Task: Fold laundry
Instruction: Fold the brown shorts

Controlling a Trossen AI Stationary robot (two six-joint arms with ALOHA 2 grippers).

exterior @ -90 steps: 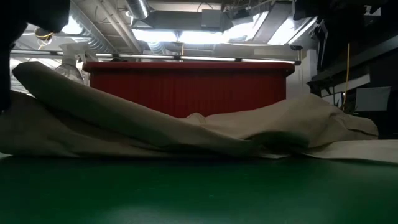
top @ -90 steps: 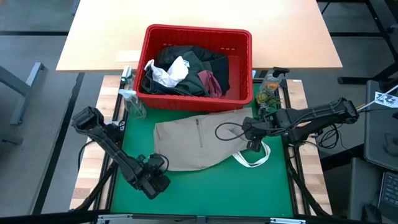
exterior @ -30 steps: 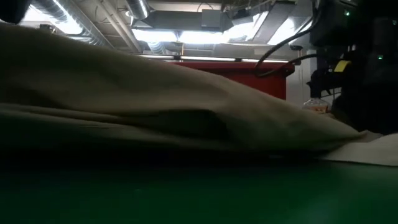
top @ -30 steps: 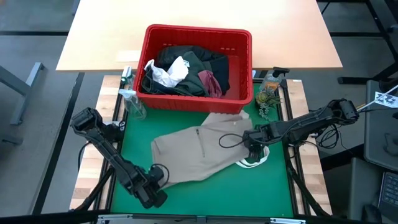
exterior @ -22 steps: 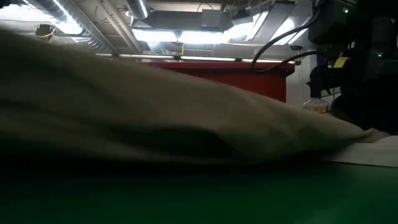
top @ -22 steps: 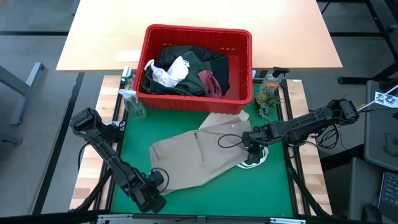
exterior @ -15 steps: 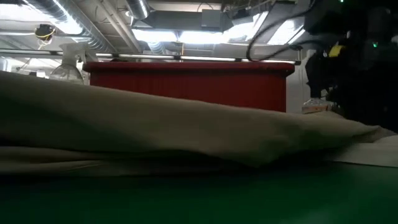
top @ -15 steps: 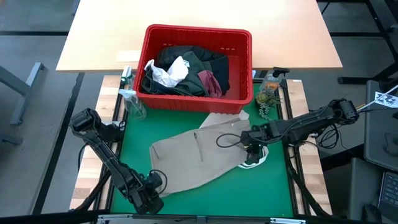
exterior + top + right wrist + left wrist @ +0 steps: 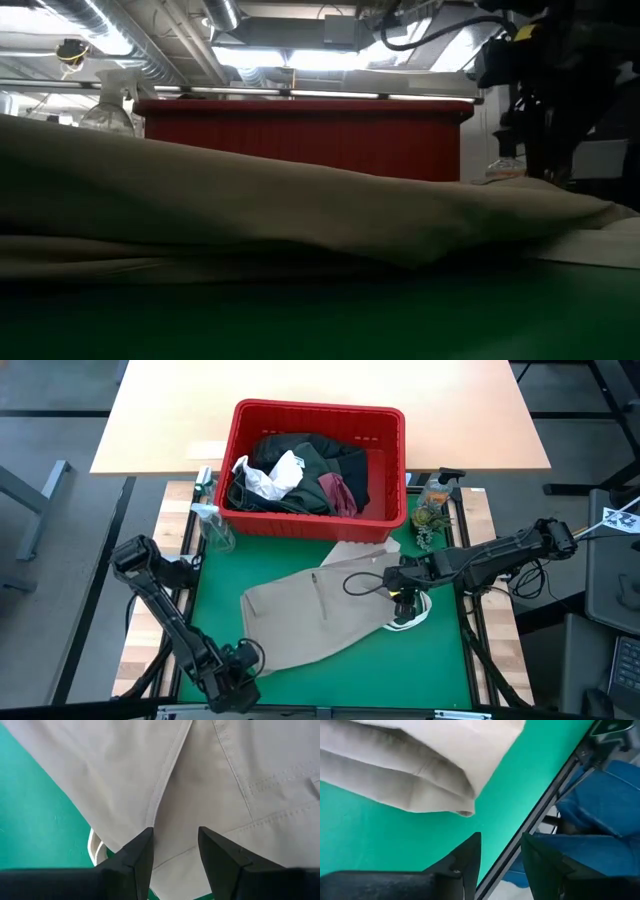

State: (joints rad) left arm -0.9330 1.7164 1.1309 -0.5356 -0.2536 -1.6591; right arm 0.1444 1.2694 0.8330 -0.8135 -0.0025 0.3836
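A tan garment [image 9: 320, 610] lies spread on the green mat [image 9: 300, 680], from the near left toward the basket; it fills the low view [image 9: 300, 220]. Its near corner [image 9: 465, 810] rests flat on the mat. My left gripper [image 9: 238, 682] stands open by the mat's near left edge, a little short of that corner, with nothing between its fingers [image 9: 501, 840]. My right gripper [image 9: 402, 598] hovers open above the garment's right end [image 9: 225, 770], fingers pointing down [image 9: 175, 832]. More laundry sits in the red basket [image 9: 385, 470].
The red basket holds black, white, maroon and olive pieces at the mat's far side. A clear spray bottle [image 9: 212, 525] stands at its left, a second bottle [image 9: 435, 498] at its right. A white band [image 9: 412, 615] shows under the garment's right end. Blue denim [image 9: 605, 805] shows beyond the mat's edge.
My left gripper has opened, let go of the tan garment's near left corner and drawn back toward the table's near left. The raised left part of the garment has sunk lower. My right gripper has risen above the garment's right end, still open.
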